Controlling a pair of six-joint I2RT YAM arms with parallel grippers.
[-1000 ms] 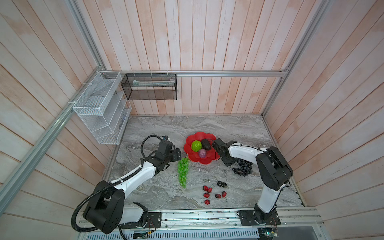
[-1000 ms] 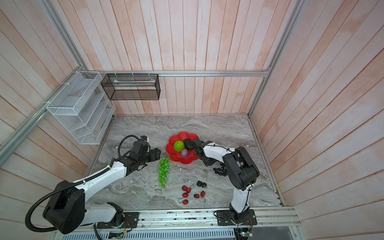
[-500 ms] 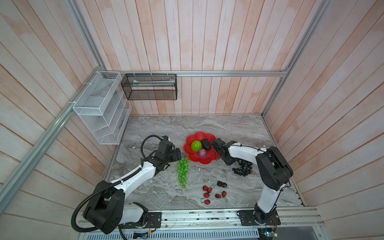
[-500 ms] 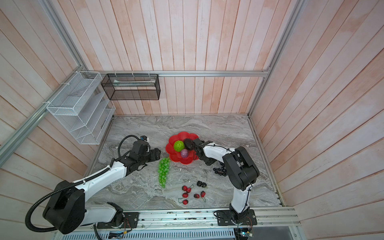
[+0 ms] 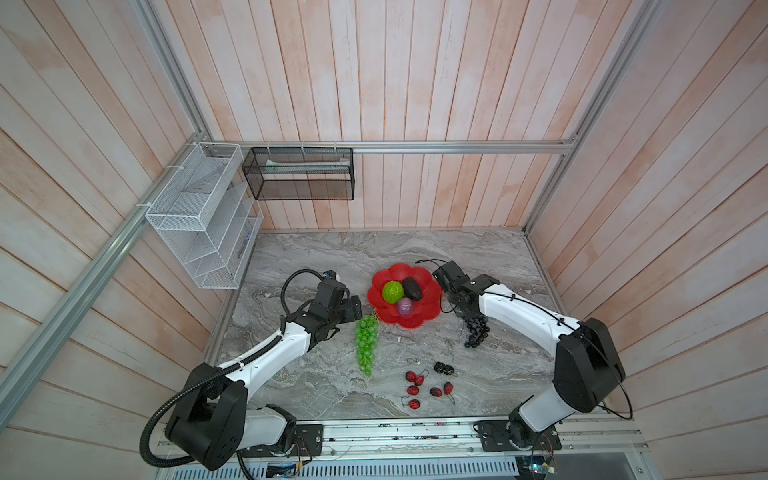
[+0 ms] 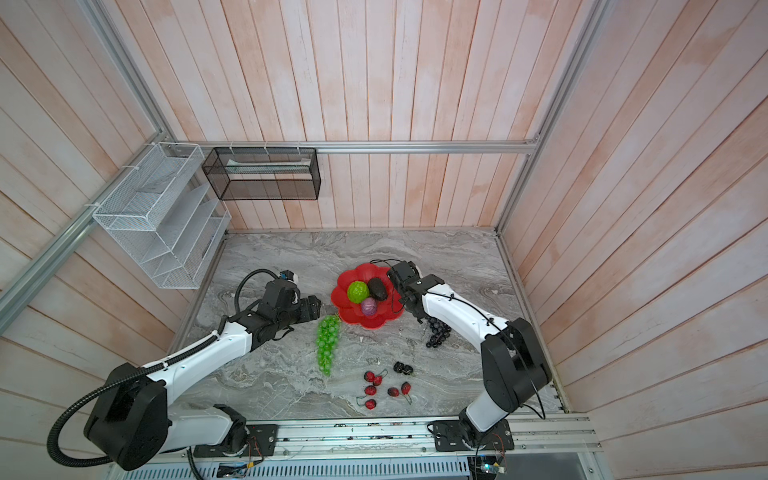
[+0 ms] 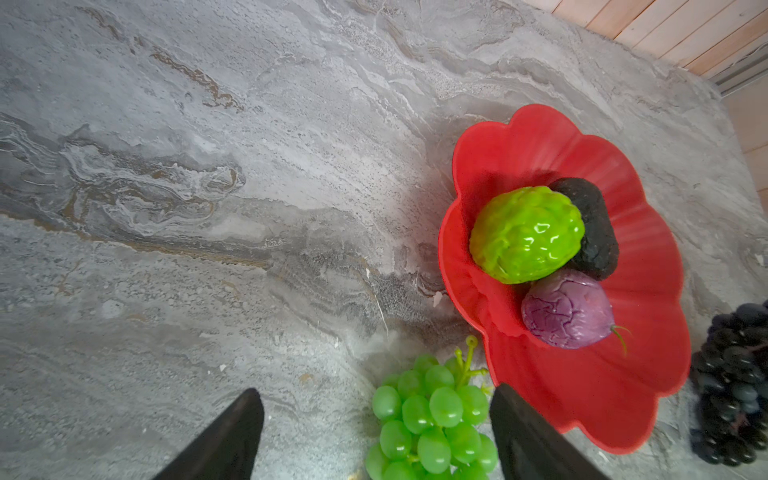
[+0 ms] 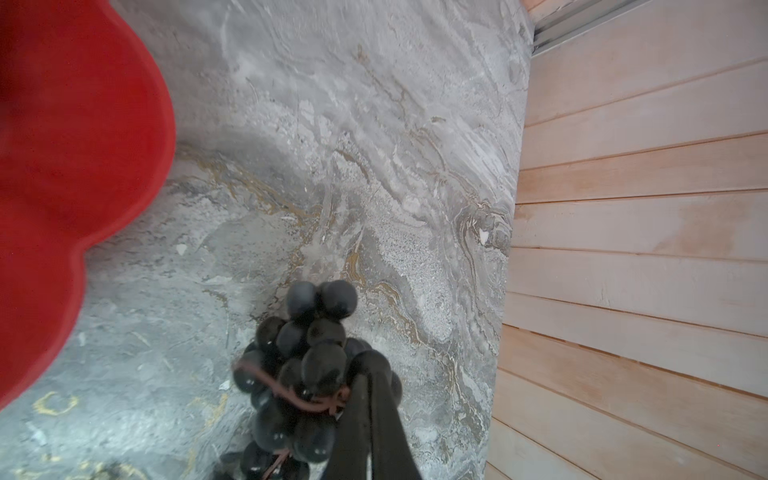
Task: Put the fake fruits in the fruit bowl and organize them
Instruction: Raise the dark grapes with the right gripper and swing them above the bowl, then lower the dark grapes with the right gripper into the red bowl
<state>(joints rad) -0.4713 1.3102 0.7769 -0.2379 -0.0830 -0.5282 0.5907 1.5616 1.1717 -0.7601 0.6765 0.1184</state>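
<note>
The red fruit bowl point(image 5: 420, 321) point(image 6: 365, 270) point(image 7: 582, 399) holds a lime-green ball point(image 5: 392, 292) point(image 7: 525, 232), a dark avocado-like oval point(image 5: 412, 288) and a purple ball point(image 5: 404, 307). Just right of the bowl, my right gripper point(image 5: 464, 312) point(image 8: 368, 363) is shut on the brown stem of the dark grape bunch point(image 5: 477, 330) point(image 8: 299, 365), which trails below it. The green grape bunch point(image 5: 366, 343) point(image 7: 432, 419) lies left of the bowl. My left gripper point(image 5: 355, 310) point(image 7: 376, 392) is open over its stem end. Red berries point(image 5: 412, 390) and black berries point(image 5: 443, 368) lie near the front.
A white wire rack point(image 5: 199, 224) hangs on the left wall and a black mesh basket point(image 5: 299, 174) on the back wall. Wooden walls close in the marble table point(image 5: 332, 257) on three sides. A metal rail point(image 5: 395, 432) runs along its front edge.
My right gripper has shut on the dark bunch's stem. The bunch has shifted a little toward the bowl and now lies stretched out. The left arm has not moved.
</note>
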